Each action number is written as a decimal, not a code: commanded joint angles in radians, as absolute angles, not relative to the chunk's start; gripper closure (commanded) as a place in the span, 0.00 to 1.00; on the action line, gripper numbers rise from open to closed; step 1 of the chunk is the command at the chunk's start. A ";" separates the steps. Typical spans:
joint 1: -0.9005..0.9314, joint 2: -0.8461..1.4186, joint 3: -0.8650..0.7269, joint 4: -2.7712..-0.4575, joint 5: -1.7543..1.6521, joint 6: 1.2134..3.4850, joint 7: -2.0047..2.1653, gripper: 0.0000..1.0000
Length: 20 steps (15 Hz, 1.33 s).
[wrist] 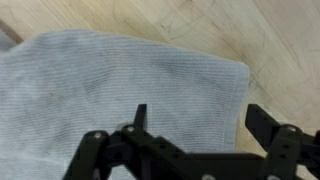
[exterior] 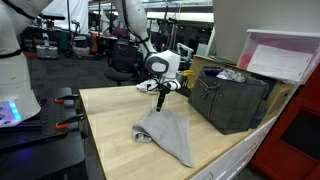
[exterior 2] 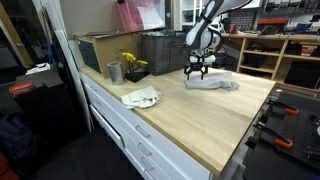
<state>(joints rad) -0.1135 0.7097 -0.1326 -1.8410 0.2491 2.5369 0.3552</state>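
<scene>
A grey cloth [exterior: 167, 136] lies spread on the wooden worktop [exterior: 112, 135]; it also shows as a pale heap in an exterior view [exterior 2: 213, 82]. My gripper [exterior: 161, 91] hangs just above the cloth's far end, fingers pointing down, seen over the same cloth in an exterior view [exterior 2: 197, 69]. In the wrist view the cloth [wrist: 120, 90] fills most of the picture and its edge runs down the right side. The gripper [wrist: 199, 118] stands open with nothing between its fingers; one fingertip is over the cloth, the other over bare wood.
A dark crate [exterior: 233, 98] stands beside the cloth, with a white lidded box [exterior: 283, 58] behind it. Elsewhere on the top are a crumpled white rag [exterior 2: 141, 97], a metal cup [exterior 2: 114, 72] and a yellow thing [exterior 2: 132, 63] in a bin. Clamps [exterior: 66, 98] grip the table edge.
</scene>
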 commanded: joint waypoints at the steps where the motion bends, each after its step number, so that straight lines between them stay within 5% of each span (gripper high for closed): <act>1: -0.119 0.756 -0.117 -1.764 0.251 2.467 0.352 0.00; 5: -0.116 0.806 -0.103 -1.724 0.253 2.447 0.352 0.00; 6: -0.109 0.821 -0.111 -1.717 0.244 2.453 0.356 0.25; 7: -0.108 0.830 -0.115 -1.716 0.239 2.456 0.353 0.26; 16: -0.106 0.793 -0.116 -1.761 0.252 2.472 0.354 0.94; 20: -0.096 0.738 -0.065 -1.794 0.275 2.494 0.334 0.97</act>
<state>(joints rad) -0.1041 0.8070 -0.0981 -1.7406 0.2504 2.4858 0.3560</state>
